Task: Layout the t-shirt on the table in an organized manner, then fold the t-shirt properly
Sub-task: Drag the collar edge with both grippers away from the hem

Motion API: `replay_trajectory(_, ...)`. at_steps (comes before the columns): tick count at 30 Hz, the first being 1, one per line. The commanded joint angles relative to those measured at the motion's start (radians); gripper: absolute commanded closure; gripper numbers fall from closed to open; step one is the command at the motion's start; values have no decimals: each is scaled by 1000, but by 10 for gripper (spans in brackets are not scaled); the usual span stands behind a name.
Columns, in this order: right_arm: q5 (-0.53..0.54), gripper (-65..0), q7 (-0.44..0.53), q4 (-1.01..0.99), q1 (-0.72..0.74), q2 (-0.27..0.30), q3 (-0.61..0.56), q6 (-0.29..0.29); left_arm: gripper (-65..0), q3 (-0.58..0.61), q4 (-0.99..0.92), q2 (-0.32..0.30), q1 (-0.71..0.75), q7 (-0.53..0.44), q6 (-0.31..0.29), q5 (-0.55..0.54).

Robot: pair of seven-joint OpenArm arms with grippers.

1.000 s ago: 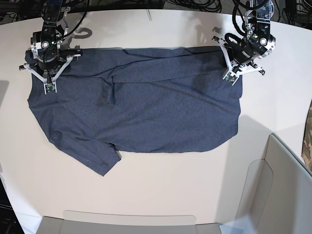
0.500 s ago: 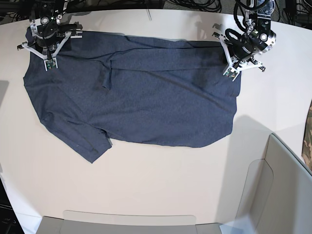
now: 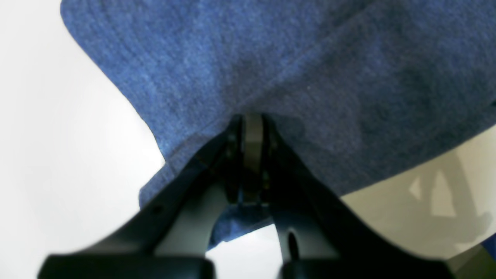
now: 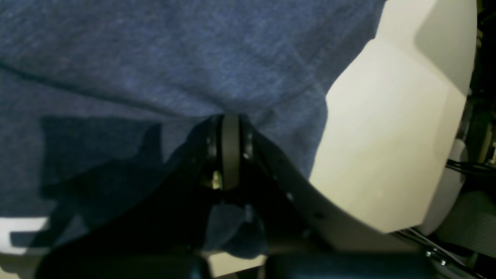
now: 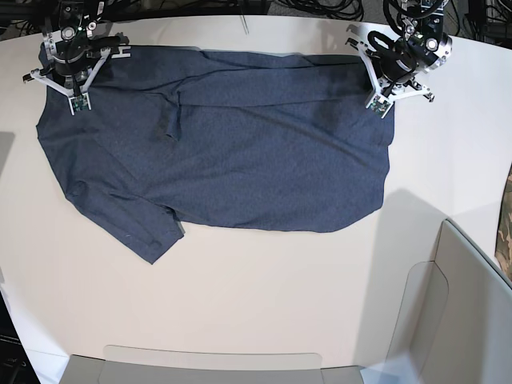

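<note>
The dark blue-grey t-shirt lies spread across the far half of the off-white table, plain side up, one sleeve pointing to the near left. My left gripper is shut on the shirt's far right corner. In the left wrist view the left gripper pinches a fold of the t-shirt. My right gripper is shut on the far left corner. In the right wrist view the right gripper clamps the t-shirt. A long crease runs between the two grips.
Pale grey bin-like panels stand at the near right and along the near edge. Cables lie beyond the table's far edge. Bare tabletop stretches between the shirt and the panels.
Both grippers have moved towards the table's far edge, dragging the shirt with them. The far hem is pulled straighter and the cloth lies flatter.
</note>
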Motion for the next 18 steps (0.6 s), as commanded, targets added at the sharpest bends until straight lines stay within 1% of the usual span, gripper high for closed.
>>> replay_trajectory(1, -14, 0, 5, 14, 0, 9, 8, -3, -2, 3, -7, 5, 24, 79, -20, 10)
replay_trajectory(4, -11, 0, 5, 14, 5, 34, 5, -3, -2, 3, -7, 6, 58, 79, -20, 10)
replay_trajectory(8, -16, 0, 5, 11, 14, 39, 5, -1, -2, 3, -7, 6, 73, 79, -20, 10)
replay_trajectory(10, -14, 0, 5, 11, 17, 66, 3, -1, -2, 3, -7, 6, 98, 77, -20, 10)
replay_trajectory(12, -13, 0, 5, 8, 27, 81, 3, -1, -2, 3, -7, 6, 109, 77, -20, 10)
replay_trajectory(18, -11, 0, 5, -3, 36, 101, 1, -1, -2, 3, -7, 6, 159, 66, -20, 10)
